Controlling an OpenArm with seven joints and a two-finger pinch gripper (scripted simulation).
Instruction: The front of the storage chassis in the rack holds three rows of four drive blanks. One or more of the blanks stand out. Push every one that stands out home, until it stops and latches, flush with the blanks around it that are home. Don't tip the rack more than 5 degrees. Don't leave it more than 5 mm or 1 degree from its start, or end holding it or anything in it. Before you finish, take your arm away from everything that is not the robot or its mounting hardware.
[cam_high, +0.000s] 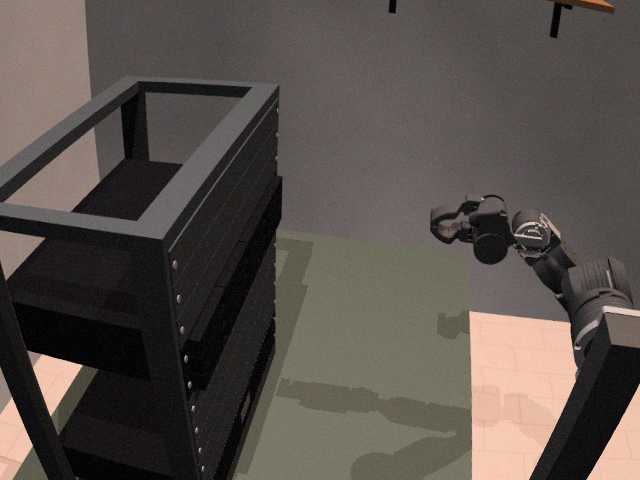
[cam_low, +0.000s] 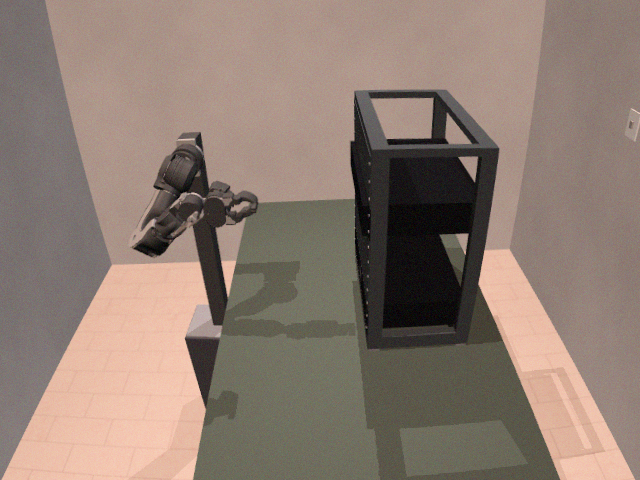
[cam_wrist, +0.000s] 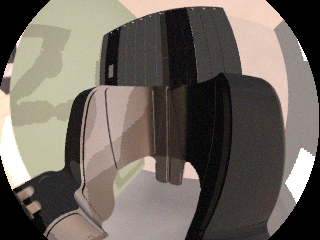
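The dark rack (cam_high: 155, 268) stands on the green mat, with the storage chassis (cam_high: 235, 268) in its front face. The drive blanks are too dark and oblique to tell apart; I cannot tell which stand out. The rack also shows in the exterior view (cam_low: 418, 217) and in the wrist view (cam_wrist: 174, 47). My gripper (cam_high: 439, 223) is shut and empty, held in the air far to the right of the rack's front, pointing toward it. It shows in the exterior view (cam_low: 250, 204) and close up in the wrist view (cam_wrist: 167, 134).
The arm's post (cam_low: 206, 248) stands at the mat's edge on a grey base. A wooden shelf (cam_high: 584, 6) hangs high on the back wall. A lighter rectangle (cam_low: 457, 446) marks the mat near the front.
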